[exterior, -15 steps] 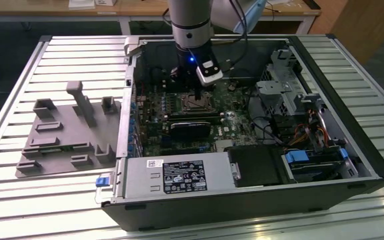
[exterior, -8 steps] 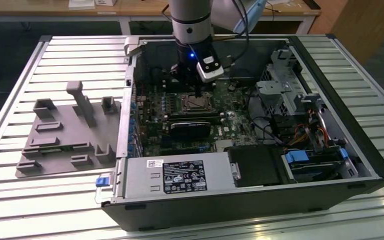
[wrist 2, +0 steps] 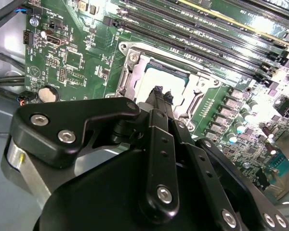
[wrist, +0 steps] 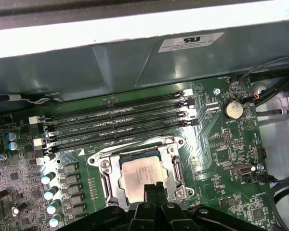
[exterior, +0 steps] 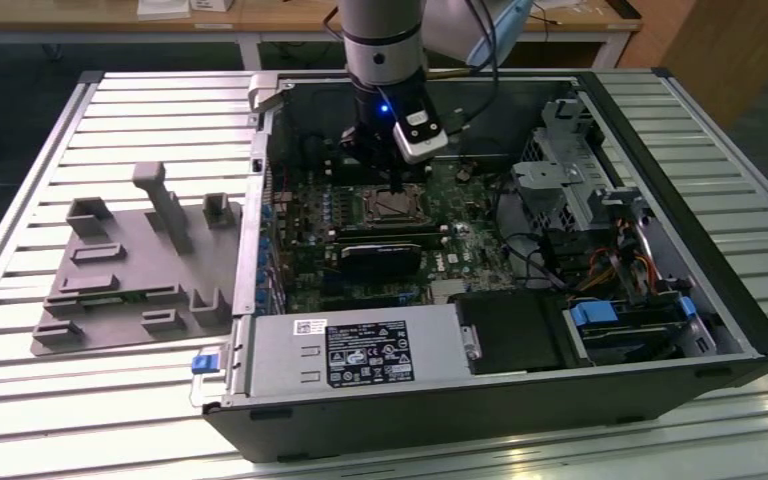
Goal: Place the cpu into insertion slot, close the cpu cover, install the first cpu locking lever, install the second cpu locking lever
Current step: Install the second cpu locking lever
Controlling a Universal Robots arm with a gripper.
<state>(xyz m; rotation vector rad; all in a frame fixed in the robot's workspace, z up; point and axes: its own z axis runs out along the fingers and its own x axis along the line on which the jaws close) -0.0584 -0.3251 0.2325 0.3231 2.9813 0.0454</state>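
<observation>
The cpu [wrist: 140, 173] lies flat in the insertion slot [wrist: 177, 169] on the green board, its silver top facing up. The cpu cover [wrist: 107, 177], a silvery frame, lies down around it. My gripper [wrist: 154, 188] hangs just above the edge of the cpu, its two dark fingers pressed together with nothing seen between them. In the second wrist view the gripper [wrist 2: 159, 92] points down at the cpu [wrist 2: 167, 77], with the cover [wrist 2: 130, 79] beside it. In the exterior view the gripper [exterior: 387, 180] stands inside the open computer case over the cpu [exterior: 391, 205].
Several memory slots [wrist: 120, 125] run beside the socket, with a coin battery [wrist: 233, 109] past their end. A black card [exterior: 381, 258], a power supply [exterior: 357, 355] and drive bays [exterior: 611, 310] crowd the case. A grey fixture [exterior: 131, 270] sits on the slatted table.
</observation>
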